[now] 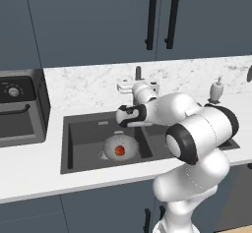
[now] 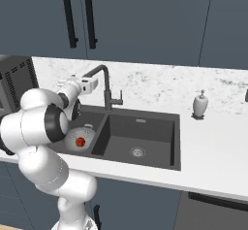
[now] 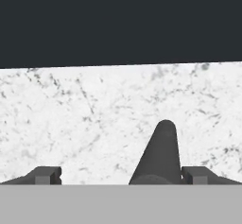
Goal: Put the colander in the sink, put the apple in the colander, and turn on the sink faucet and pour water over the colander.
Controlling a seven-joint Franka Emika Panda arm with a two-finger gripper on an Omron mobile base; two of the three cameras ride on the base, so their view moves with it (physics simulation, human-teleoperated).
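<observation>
The colander (image 1: 119,147) sits in the left basin of the dark double sink (image 1: 74,148), resting on the basin floor toward its near side, and the apple (image 1: 119,150) lies inside it, close to the middle of the bowl. From the right base camera the colander (image 2: 81,139) is partly hidden behind the robot's arm, with the apple (image 2: 80,141) showing as a red spot in it; the right basin of the sink (image 2: 145,132) holds nothing but its round drain (image 2: 138,151). The sink faucet (image 2: 105,86) stands at the far edge of the sink, roughly on the divider between the two basins, its gooseneck spout curving left and its small side lever pointing right. The gripper (image 2: 91,84) is raised above the sink at about spout height, just left of the faucet's neck, pointing toward the marbled backsplash (image 2: 160,86) behind the counter. Seen from the hand camera, the two finger tips (image 3: 46,175) stand far apart at the bottom corners with nothing held between them, so the jaws are released, and the dark rounded top of the faucet (image 3: 160,152) rises between them, nearer the right tip, against the backsplash (image 3: 94,119). A white soap dispenser (image 2: 200,104) stands on the counter (image 2: 213,141) to the right of the sink, well apart from the faucet. Dark cabinet doors (image 2: 145,20) hang above.
</observation>
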